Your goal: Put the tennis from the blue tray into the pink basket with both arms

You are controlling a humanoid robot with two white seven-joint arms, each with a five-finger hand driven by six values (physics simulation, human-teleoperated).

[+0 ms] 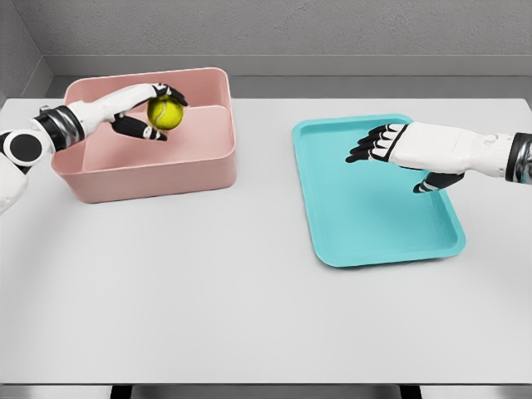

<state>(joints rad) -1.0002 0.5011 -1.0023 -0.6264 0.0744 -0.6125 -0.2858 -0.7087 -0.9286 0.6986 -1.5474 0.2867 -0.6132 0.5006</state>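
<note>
Head view: left hand (148, 110) reaches in from the left over the pink basket (150, 176); its fingers are curled around the tennis ball (165, 112), gripping it; upper fingers lie across the top of the ball, thumb sits below and to the left of it, touching its underside; ball shows yellow-green between them, mostly uncovered on its right side; ball is held above the basket's inside, near the back wall, not resting on the basket floor as far as can be told; right hand (397, 150) comes in from the right, palm down over the blue tray (332, 249); its fingers are stretched out and loose, holding nothing, tips pointing left; thumb hangs below the palm; basket and tray sit well apart on the white table (249, 316).
</note>
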